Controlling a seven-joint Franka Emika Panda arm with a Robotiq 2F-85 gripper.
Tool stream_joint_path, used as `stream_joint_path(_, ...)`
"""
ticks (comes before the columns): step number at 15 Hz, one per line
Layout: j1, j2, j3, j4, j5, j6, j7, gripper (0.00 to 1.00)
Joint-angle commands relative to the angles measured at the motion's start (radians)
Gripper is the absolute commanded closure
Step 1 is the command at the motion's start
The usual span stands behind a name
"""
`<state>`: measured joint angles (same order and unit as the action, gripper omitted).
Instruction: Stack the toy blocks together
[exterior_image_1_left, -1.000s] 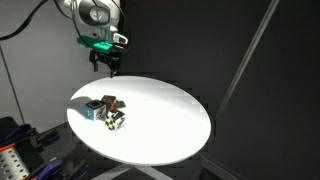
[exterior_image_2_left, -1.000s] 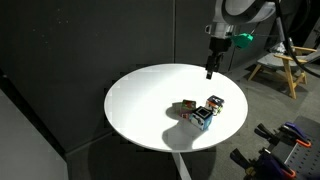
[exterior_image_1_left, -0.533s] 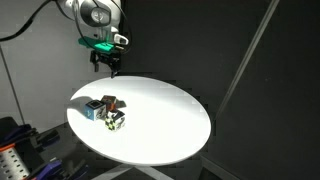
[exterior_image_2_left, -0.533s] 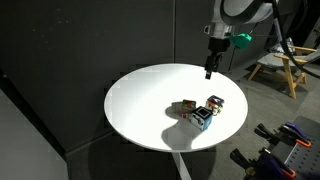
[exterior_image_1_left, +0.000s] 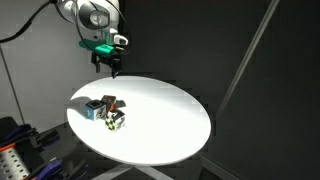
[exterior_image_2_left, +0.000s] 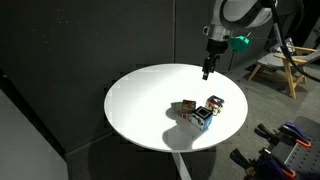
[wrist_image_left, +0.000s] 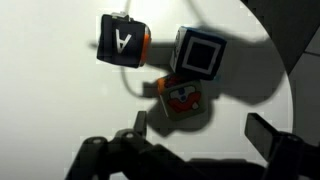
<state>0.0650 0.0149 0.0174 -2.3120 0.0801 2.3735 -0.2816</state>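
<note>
While the jaws hang wide, three boxy toy blocks (wrist_image_left: 182, 100) (glossy, perhaps) on round white table (exterior_image_1_left: 160, 120).

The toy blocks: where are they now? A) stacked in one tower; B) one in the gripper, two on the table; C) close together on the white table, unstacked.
C: the three toy blocks lie side by side on the table, and the gripper hangs open and empty above.

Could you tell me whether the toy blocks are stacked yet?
Not stacked: the three toy blocks lie side by side on the round table, none atop another.
</note>
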Motion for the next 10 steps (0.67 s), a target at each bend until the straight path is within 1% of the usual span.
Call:
stream_joint_path(1,-0.004,0.026,0.021,-0.028,0.027,0.132,-0.044,0.0)
stream_joint_path(5,-0.004,0.086,0.048,-0.027,0.02,0.206,-0.053,0.0)
stream_joint_path(7,-0.006,0.117,0.059,-0.011,0.011,0.205,-0.044,0.0)
stream_joint_path(10,-0.007,0.166,0.073,0.03,0.005,0.174,-0.025,0.0)
